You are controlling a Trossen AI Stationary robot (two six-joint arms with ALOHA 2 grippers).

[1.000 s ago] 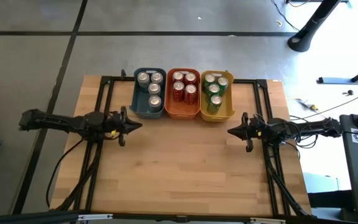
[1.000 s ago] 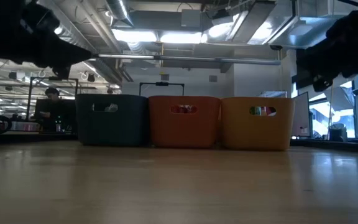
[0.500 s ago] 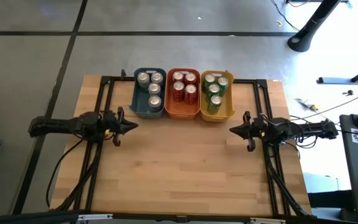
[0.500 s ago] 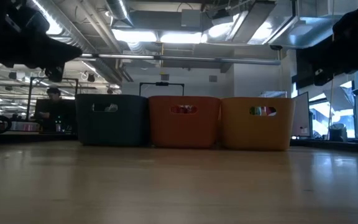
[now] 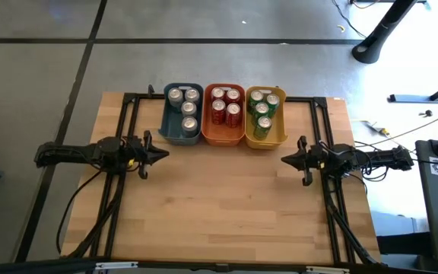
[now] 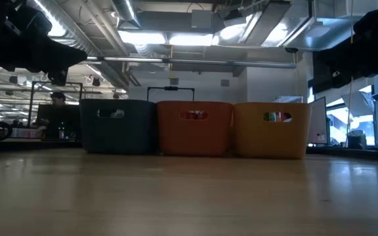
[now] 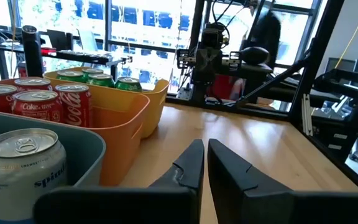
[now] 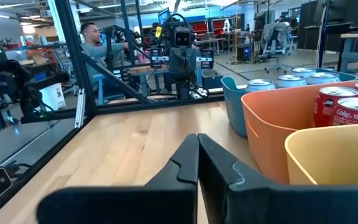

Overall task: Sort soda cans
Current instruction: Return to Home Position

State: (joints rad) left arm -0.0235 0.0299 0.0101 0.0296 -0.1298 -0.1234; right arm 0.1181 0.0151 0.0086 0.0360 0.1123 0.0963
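1. Retreat was the one change. Over the last second the left gripper (image 5: 160, 154) drew back a little toward its own side of the table (image 5: 226, 221). The right gripper (image 5: 284, 160) edged back toward its side by less. In the final half second neither shifted visibly.
2. Both arms lay low and level over the table's side edges, with their tips pointing inward at each other and well apart.
3. Left jaws, seen from the left wrist, were clenched to a thin slit with nothing in them. Right jaws, seen from the right wrist, were pressed together and likewise empty.
4. Cans had not moved. The silver cans (image 5: 189, 109) stood upright in the blue bin (image 5: 166, 122), the red cans (image 5: 219, 106) in the orange bin (image 5: 223, 140), and the green cans (image 5: 261, 109) in the yellow bin (image 5: 282, 125).
5. Bins stayed in one row at the far edge, packed side by side, with blue on the left, orange in the middle and yellow on the right. The low view showed the same three fronts in that order.
6. No can lay loose on the table in any view.
7. Judgement: sorting looked finished, with one colour per bin. The small backward drift read as the arms settling into rest. As the motion had died away, they seemed at or very near that pose, with no handling left to do.
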